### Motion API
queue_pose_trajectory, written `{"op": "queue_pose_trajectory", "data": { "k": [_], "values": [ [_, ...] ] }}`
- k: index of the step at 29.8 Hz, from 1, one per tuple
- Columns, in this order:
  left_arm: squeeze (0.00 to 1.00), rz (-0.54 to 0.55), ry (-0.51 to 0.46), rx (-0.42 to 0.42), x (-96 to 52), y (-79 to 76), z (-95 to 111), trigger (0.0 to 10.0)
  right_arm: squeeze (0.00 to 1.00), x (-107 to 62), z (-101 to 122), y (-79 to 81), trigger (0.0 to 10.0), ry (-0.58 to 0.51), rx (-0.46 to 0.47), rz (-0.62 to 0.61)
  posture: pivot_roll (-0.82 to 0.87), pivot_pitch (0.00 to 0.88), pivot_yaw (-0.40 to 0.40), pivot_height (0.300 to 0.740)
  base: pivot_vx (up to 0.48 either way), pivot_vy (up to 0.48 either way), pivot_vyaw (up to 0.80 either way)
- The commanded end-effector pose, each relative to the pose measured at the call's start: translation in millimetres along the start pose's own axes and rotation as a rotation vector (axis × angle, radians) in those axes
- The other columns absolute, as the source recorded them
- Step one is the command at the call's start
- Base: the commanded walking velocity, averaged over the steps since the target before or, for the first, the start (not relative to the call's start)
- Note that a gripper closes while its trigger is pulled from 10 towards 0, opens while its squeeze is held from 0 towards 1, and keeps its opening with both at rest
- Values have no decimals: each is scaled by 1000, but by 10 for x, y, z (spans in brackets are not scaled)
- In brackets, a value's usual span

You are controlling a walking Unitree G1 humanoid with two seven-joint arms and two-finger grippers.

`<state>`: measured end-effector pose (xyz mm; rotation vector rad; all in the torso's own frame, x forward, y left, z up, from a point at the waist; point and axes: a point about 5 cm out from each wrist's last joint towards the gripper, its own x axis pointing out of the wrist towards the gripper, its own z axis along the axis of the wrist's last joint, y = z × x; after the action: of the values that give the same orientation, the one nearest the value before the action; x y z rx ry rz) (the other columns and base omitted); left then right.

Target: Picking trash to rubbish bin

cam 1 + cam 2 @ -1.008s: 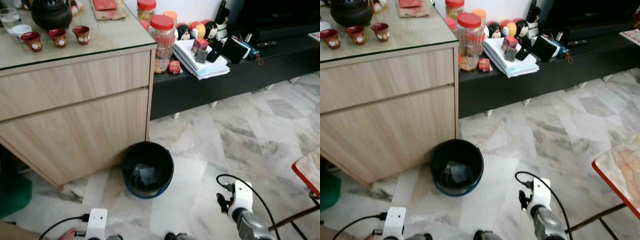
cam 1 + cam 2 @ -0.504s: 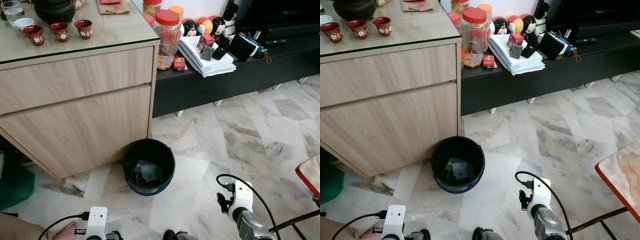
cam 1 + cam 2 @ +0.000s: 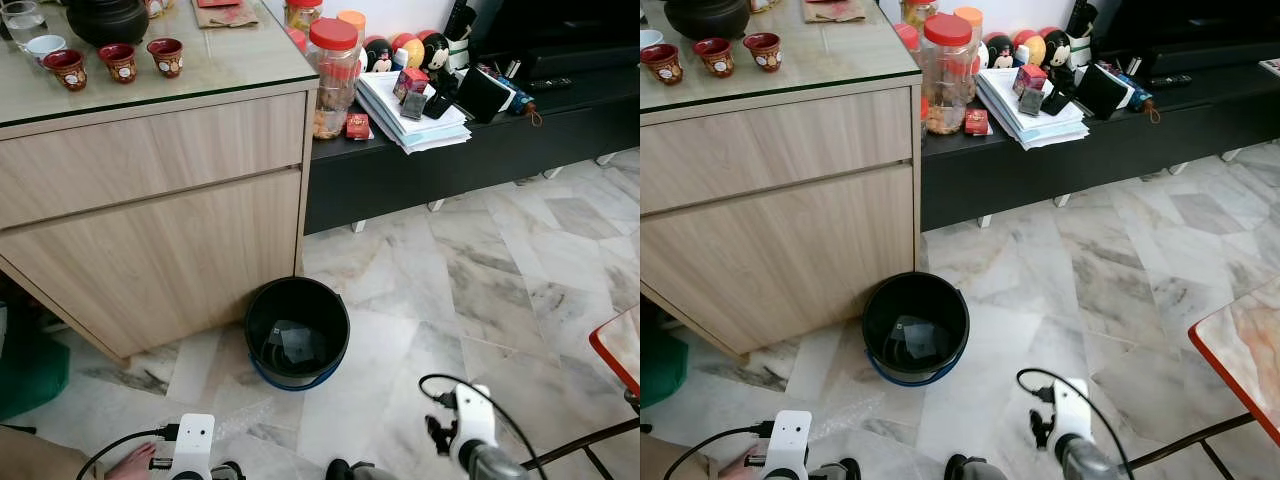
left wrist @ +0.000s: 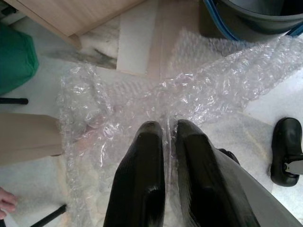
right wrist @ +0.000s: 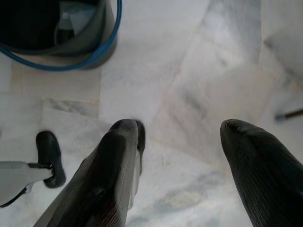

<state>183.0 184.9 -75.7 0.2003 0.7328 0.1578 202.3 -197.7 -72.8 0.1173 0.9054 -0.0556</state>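
In the left wrist view our left gripper (image 4: 166, 130) has its two black fingers pressed nearly together, pinching a fold of the clear bubble wrap (image 4: 142, 94) that spreads over the marble floor (image 4: 284, 94) ahead of it. At the far edge of the sheet we see the blue-rimmed wall of the rubbish bin (image 4: 246, 21), and a person's fingers (image 4: 5, 201) show at one side.

In the right wrist view our right gripper (image 5: 182, 130) hangs wide open with nothing between its fingers; the bin sits well apart, beyond its left finger.

In the left eye view the black bin (image 3: 297, 333) stands on the floor against the near right corner of the wooden cabinet (image 3: 150, 200), with some scrap lying inside it. The bubble wrap lies near the bin on its near left side, just in front of our left wrist. Compared with half a second ago, our right wrist (image 3: 470, 430) sits lower and a little further left, while the bin and cabinet stay where they were. In the right eye view the red-edged table (image 3: 1240, 350) at right shows more fully.
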Motion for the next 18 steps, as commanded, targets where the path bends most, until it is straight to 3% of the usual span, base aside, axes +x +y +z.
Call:
{"op": "queue_pose_trajectory", "data": {
  "k": [1, 9, 18],
  "values": [
    [0, -13, 72, 2, -76, -54, -188, 10000, 0, -16, -29, -86, 10000, 15, 20, -36, 77, 231, -132, 740, 0, 0, 0],
    [0, 26, 12, -10, -30, -5, -62, 10000, 0, -16, 41, -124, 10000, -13, 27, -35, 78, 236, -137, 740, 0, 0, 0],
    [0, 48, -144, -14, 51, 11, 273, 10000, 0, -13, 94, -153, 10000, -27, 37, -51, 81, 233, -129, 740, 0, 0, 0]
  ]
}}
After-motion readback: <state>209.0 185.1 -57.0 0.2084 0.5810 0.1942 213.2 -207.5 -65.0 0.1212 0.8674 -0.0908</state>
